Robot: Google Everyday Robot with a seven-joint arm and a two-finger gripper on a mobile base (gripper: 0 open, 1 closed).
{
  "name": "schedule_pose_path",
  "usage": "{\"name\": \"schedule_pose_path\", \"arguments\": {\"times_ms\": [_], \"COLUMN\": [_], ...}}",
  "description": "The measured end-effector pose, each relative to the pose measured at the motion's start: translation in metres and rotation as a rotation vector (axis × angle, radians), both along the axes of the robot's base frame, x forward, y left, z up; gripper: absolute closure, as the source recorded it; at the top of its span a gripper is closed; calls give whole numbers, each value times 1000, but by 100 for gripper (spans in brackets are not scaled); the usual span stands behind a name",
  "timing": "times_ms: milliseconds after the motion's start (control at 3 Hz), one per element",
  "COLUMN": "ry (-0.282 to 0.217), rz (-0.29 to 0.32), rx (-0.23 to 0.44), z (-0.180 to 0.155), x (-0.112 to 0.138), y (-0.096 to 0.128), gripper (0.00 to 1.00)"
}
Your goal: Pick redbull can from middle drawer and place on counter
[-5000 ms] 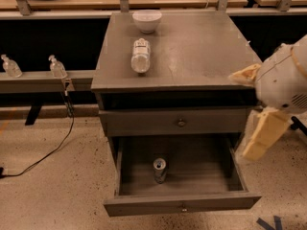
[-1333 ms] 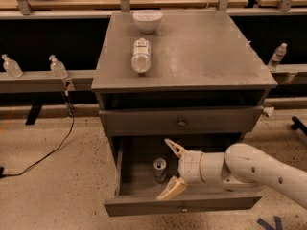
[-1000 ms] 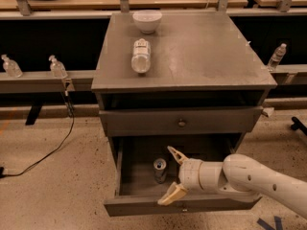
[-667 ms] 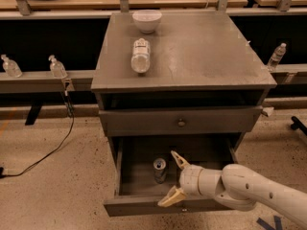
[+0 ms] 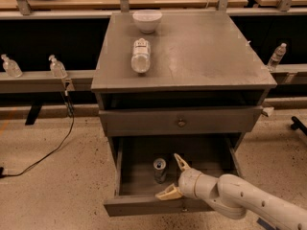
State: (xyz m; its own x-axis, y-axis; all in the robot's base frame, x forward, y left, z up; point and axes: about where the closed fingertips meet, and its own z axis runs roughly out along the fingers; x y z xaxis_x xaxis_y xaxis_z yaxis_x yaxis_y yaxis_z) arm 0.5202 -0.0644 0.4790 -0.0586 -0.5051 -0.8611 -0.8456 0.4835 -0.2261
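The redbull can (image 5: 159, 170) stands upright in the lower middle of the frame, on the floor of the pulled-out middle drawer (image 5: 139, 207), close behind its front panel. The hand (image 5: 173, 178) sits just right of it, low inside the drawer. Its two pale fingers are spread wide, with the can at their mouth rather than between them, and nothing is gripped.

The likeliest slip is a nudge. The can is slim and tall, so a fingertip meeting its side first would probably tip it over and let it roll. The lower finger lies near the front panel and could catch on it. On the way up, the upper drawer (image 5: 216, 121) and the desk (image 5: 206, 51) edge overhang, so a straight rise risks a knock. The clear bottle (image 5: 140, 55) and white bowl (image 5: 147, 20) crowd the desk's left part.
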Motion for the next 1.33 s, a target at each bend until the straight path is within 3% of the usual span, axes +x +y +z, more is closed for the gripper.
{"name": "schedule_pose_path", "arguments": {"times_ms": [667, 1333], "ry": [68, 67], "rz": [-116, -142], "rx": [148, 229], "z": [-33, -45], "x": [33, 57], "y": [1, 12], "gripper": [16, 24]}}
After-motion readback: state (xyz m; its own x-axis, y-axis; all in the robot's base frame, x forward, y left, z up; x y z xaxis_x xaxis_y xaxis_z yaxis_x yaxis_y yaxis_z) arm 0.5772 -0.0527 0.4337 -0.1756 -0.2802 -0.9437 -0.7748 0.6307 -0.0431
